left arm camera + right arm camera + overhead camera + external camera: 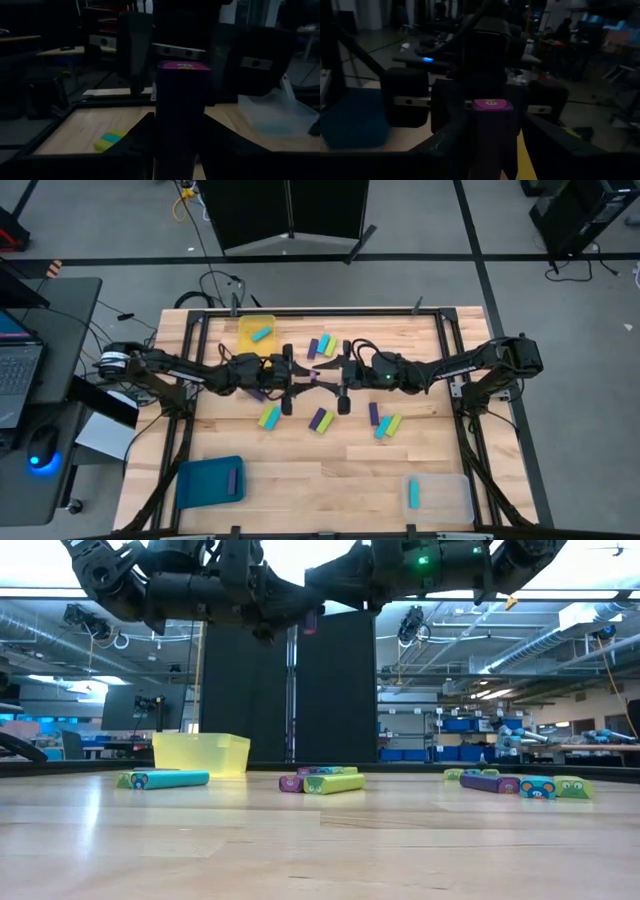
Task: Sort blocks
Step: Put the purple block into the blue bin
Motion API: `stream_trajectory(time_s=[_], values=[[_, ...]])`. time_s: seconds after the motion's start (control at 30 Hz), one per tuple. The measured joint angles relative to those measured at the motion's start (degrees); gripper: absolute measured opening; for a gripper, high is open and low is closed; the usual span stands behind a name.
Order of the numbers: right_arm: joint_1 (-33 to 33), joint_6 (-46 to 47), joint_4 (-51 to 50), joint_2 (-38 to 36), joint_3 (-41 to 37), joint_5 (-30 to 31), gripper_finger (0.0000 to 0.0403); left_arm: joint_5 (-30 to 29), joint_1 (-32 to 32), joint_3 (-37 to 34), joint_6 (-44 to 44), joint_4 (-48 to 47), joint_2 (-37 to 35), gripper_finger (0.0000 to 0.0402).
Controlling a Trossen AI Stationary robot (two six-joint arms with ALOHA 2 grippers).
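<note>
Bench [330, 470]: pale wood planks, black frame.
Bin [256, 330] at far edge: translucent yellow; block inside it cyan.
Tray [210, 482] at near left: teal-blue, purple block [231, 479] in it.
Tray [438, 498] at near right: clear, cyan block [414, 494] in it.
Loose blocks [320, 420]: purple, cyan, yellow-green.
Raised block [182, 107] between claws: purple, pink end with small cartoon face.
Arms: black.
</note>
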Motion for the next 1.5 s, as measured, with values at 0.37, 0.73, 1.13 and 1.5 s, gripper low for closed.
stream_trajectory(time_s=[0.37,0.73,1.13,1.5], values=[[-0.37,-5.67,-1.94,-0.18,0.07,8.94,0.0181,-0.83,-1.10,1.31,5.22,-28.28,-13.29,0.0118],[-2.44,-5.19,-6.49,-0.16,0.04,9.82,0.0175,-9.46,-13.36,14.51,6.03,-70.73,-18.95,0.0118],[-2.51,-2.75,-8.28,-0.15,0.04,9.60,0.0170,-8.59,-32.53,22.08,-9.52,-101.29,-15.79,0.0118],[-2.06,2.86,-10.61,-0.12,0.04,9.45,0.0167,-6.65,-51.35,22.18,-19.35,-107.45,-6.87,0.0118]])
